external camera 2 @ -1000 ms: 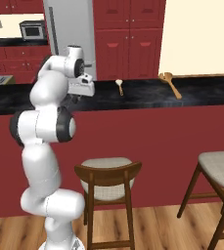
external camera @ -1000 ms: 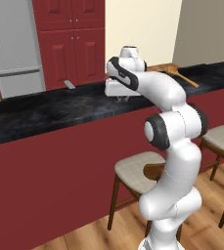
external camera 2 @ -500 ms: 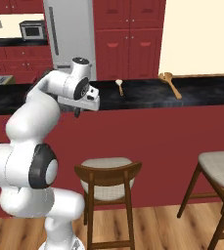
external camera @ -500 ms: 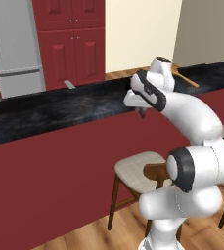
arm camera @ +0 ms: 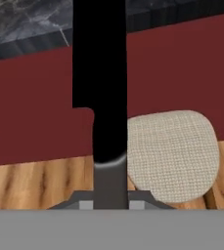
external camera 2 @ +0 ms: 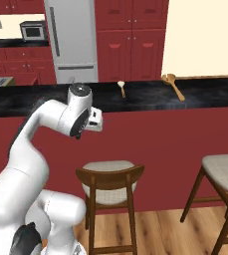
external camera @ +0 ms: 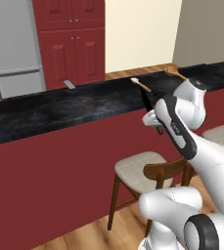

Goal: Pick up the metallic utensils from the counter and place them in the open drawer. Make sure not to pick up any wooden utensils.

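Observation:
My gripper (external camera: 151,116) hangs in front of the counter's (external camera: 59,112) red face, shut on the black knife (external camera: 145,100), whose blade sticks up past the counter's edge. In the hand view the knife (arm camera: 101,73) runs straight up from between my gripper's (arm camera: 111,199) fingertips. A small flat grey piece lies at the far edge of the black stone. A pale wooden spoon (external camera: 141,84) lies just behind my hand, and it appears again as the spoon (external camera 2: 121,87) on the counter (external camera 2: 145,97). The open drawer is out of view.
A larger wooden spoon (external camera 2: 174,85) lies further right on the counter. A cushioned wooden stool (external camera 2: 110,175) stands below my hand, another stool (external camera 2: 225,169) to its right. A steel fridge (external camera 2: 70,40) and red cabinets (external camera 2: 133,40) stand beyond the counter.
The arm has swung right and down from over the counter to in front of its red face, carrying the knife with it.

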